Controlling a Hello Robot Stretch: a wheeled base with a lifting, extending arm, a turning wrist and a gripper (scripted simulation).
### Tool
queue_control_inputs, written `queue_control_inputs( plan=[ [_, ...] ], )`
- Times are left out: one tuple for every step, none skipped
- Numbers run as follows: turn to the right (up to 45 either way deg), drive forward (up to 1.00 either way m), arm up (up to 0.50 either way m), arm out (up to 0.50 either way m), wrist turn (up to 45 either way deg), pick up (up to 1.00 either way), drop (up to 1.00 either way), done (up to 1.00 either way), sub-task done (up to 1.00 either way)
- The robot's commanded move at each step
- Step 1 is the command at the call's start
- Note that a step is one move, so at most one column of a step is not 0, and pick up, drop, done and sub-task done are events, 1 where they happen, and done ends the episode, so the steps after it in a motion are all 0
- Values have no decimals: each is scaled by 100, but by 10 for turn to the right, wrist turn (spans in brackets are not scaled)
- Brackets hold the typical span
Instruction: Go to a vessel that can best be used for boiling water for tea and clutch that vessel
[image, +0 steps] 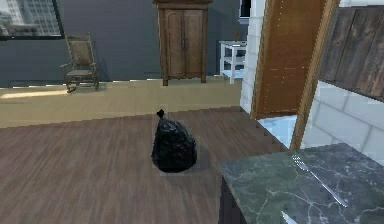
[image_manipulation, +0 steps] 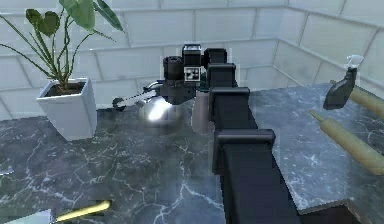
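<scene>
Grey-veined dark stone countertop (image_manipulation: 120, 170) backed by a white tiled wall (image_manipulation: 250, 25), arm side view. The dark square arm (image_manipulation: 245, 150) rises from the bottom edge and ends at 2 white marker squares (image_manipulation: 190, 56). Left of them sits the gripper (image_manipulation: 128, 98), its 2 thin fingers (image_manipulation: 138, 95) pointing toward a leafy plant in a white pot (image_manipulation: 68, 108). A silvery rounded object (image_manipulation: 160, 113), too small to name surely, stands on the counter at the gripper, between pot and arm. The state of the fingers, and whether anything is held, cannot be told. At right are a spray bottle (image_manipulation: 343, 88) and a long tan roll (image_manipulation: 350, 140). Forward view: a black tied bag (image: 173, 146) on the wooden floor (image: 80, 170), with a rocking chair (image: 80, 62) and a wooden wardrobe (image: 183, 42) at the far wall.
</scene>
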Motion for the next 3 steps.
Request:
queue_control_inputs(
  plan=[
    [0, 0, 0, 0, 120, 0, 0, 0, 0],
    [0, 0, -16, 0, 0, 0, 0, 0, 0],
    [0, 0, 0, 0, 0, 100, 0, 0, 0]
  ],
)
